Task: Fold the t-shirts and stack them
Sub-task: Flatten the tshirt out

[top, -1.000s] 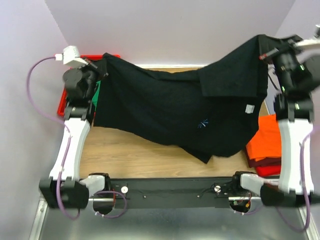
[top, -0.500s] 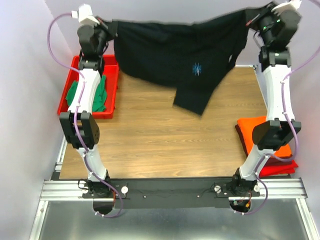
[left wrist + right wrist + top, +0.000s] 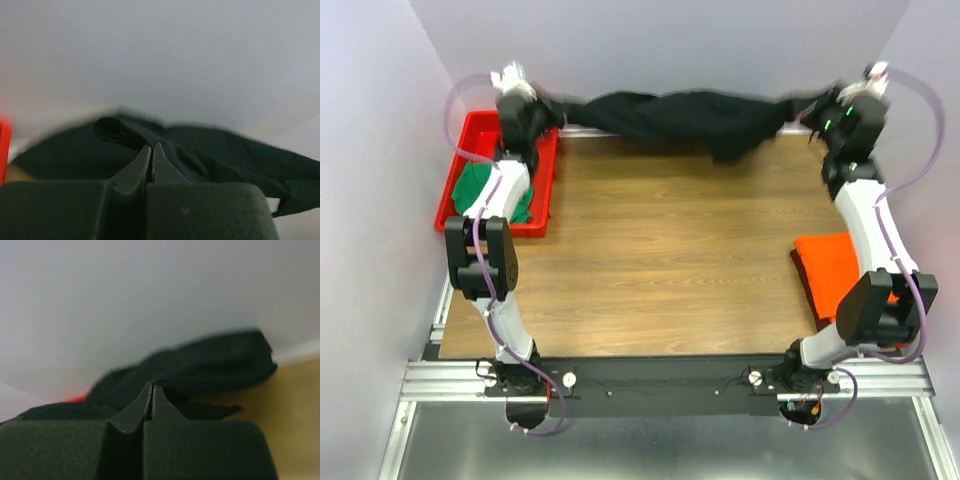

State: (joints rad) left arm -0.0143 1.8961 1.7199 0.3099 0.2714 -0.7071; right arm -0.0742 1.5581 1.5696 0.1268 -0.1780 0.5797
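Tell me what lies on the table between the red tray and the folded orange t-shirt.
Nothing: in the top view, only bare table separates the red tray from the orange t-shirt. The black t-shirt hangs along the far edge.

Black t-shirt [image 3: 670,110] stretched as a long bunched band along the far edge of the counter [image 3: 660,250], one fold drooping right of middle, orange t-shirt [image 3: 830,265] folded flat at the counter's right edge, green t-shirt [image 3: 470,185] crumpled in a red tray [image 3: 480,120] at left
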